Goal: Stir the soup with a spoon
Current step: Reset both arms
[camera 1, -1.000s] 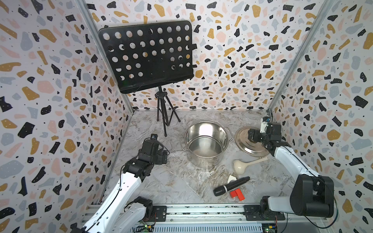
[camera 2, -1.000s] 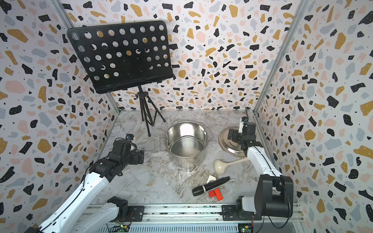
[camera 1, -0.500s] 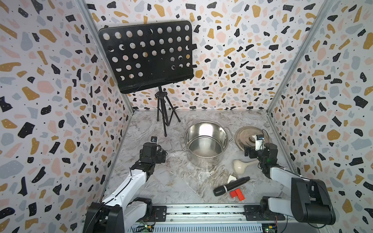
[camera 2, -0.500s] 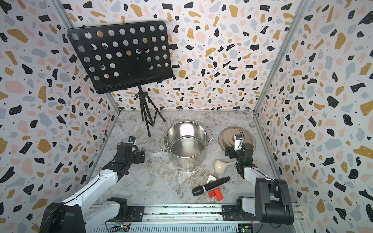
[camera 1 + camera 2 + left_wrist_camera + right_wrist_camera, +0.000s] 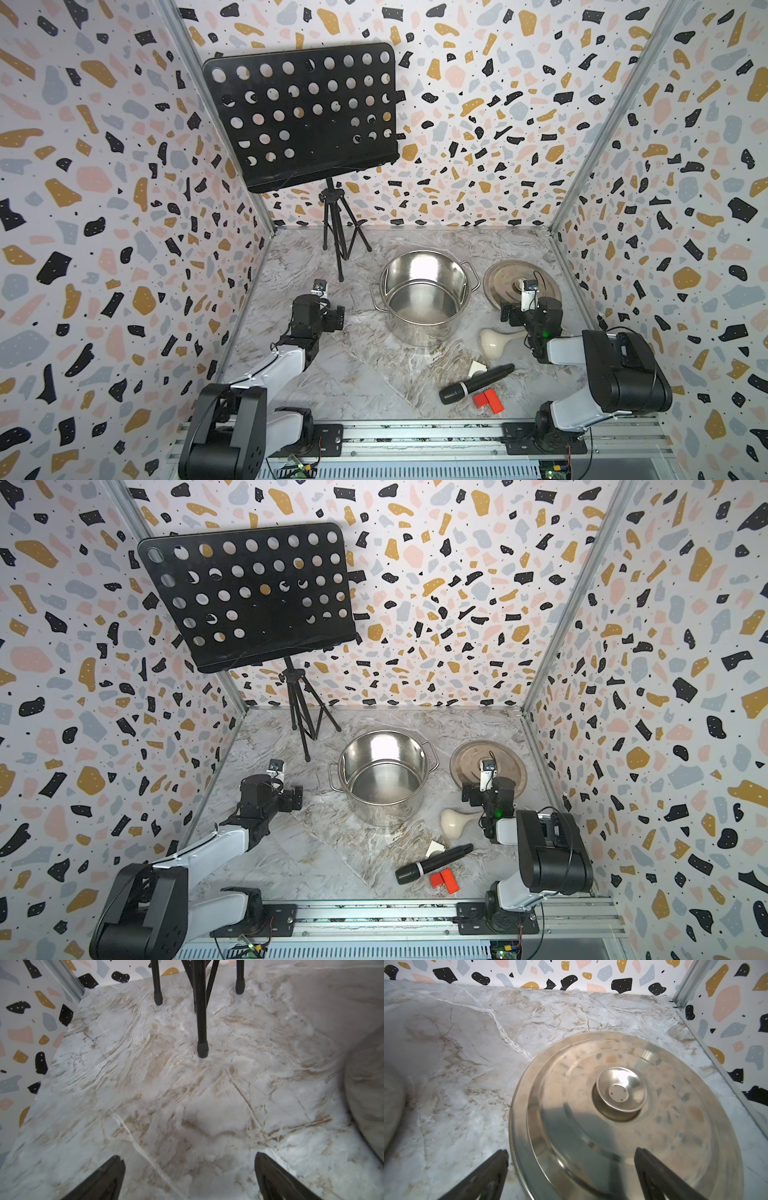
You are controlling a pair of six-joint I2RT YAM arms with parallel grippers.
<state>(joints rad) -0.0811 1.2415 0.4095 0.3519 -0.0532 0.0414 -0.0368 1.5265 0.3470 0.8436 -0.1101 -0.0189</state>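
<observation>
**Spoon pickup not yet made: both claws are hanging released and empty.**

The spoon (image 5: 494,343) is lying flat on the worktop (image 5: 332,374) just in front of the pot (image 5: 419,332) on the right arm's side, with its bowl nearer the pot and its handle running under that arm's wrist. The right claw (image 5: 571,1150) is hovering with its jaws spread over the near edge of the lid (image 5: 503,278), which is resting on the worktop beside the pot. The left claw (image 5: 188,1155) is gaping over bare worktop, well apart from the spoon. Judging by this, the right claw is needing to draw back and drop onto the slim handle. The pot is standing uncovered, showing no solid contents; I cannot tell whether it is holding liquid.
</observation>
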